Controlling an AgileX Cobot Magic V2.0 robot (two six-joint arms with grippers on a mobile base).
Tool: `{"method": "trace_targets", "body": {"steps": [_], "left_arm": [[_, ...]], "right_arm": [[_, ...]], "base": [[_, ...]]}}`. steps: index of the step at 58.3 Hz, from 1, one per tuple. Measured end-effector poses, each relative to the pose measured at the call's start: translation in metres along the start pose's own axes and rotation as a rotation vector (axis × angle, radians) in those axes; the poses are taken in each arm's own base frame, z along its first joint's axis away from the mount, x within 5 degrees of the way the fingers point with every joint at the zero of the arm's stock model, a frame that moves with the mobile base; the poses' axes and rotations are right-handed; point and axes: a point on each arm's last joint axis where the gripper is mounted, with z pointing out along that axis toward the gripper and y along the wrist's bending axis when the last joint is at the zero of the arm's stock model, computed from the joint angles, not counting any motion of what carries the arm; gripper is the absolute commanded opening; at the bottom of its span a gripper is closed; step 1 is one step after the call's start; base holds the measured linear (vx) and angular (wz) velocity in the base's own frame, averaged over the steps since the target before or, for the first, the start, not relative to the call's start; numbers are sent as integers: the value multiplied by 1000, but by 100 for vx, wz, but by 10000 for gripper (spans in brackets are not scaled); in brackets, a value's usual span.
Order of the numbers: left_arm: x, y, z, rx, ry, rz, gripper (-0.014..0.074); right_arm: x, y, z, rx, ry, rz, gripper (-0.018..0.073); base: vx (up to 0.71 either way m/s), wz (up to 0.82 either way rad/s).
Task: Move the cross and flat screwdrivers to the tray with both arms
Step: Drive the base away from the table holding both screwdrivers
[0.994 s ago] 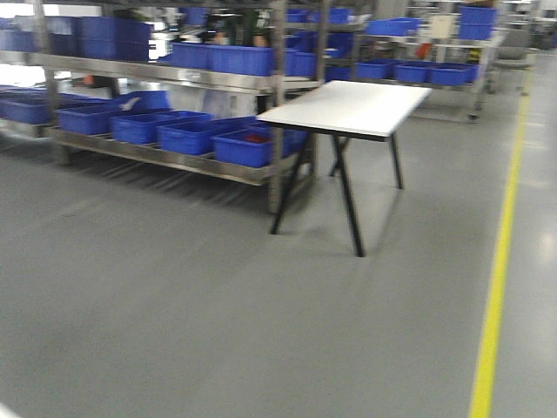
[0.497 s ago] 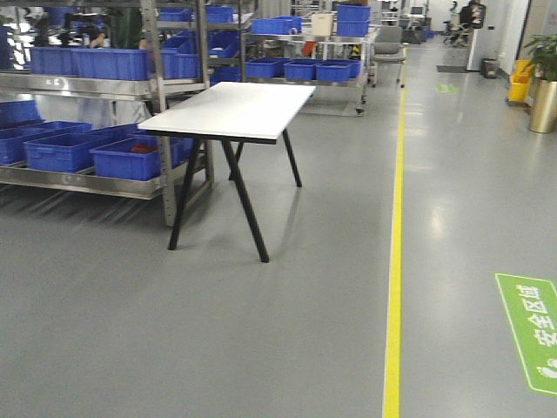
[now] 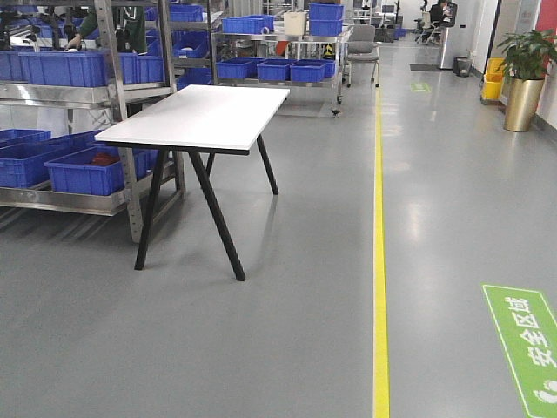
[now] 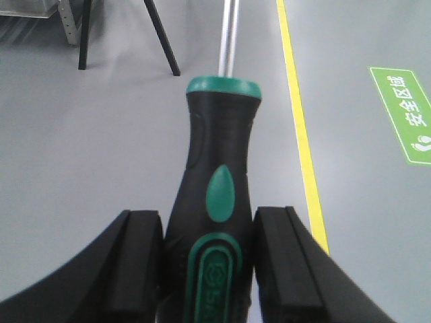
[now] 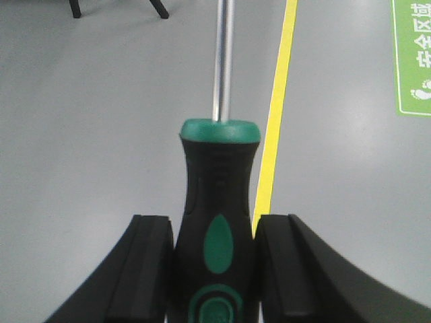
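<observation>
Two pickups look done: left gripper (image 4: 209,269) clamps a black-and-green steel screwdriver (image 4: 214,195), right gripper (image 5: 214,269) a matching screwdriver (image 5: 217,202); blue trays show on the shelving near the white bench (image 3: 196,117).

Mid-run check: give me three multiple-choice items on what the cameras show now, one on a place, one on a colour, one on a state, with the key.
1. In the front view, where does the white table stand relative to the yellow floor line?
A) left of it
B) right of it
C) across it

2. The handle of the left screwdriver is:
A) red and yellow
B) black and green
C) all blue

3. The right hand is:
A) open and empty
B) open over a tray
C) shut on the right screwdriver

Key:
1 A, the line runs past the table's right side.
2 B, the left wrist view shows a black grip with green inlays and collar.
3 C, the handle fills the gap with no space on either side.
</observation>
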Motion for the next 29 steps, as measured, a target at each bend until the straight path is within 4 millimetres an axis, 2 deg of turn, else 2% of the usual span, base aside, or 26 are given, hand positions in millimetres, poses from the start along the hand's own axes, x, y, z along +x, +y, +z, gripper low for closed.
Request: {"method": "trace_targets", "body": {"steps": [17,29], "left_arm": [[0,0,0,0,0,0,1],[0,0,0,1,0,-1,1]], "right_arm": [[0,0,0,0,0,0,-8],[0,0,0,0,0,0,-8]], "base": [[45,0],[48,16]]}}
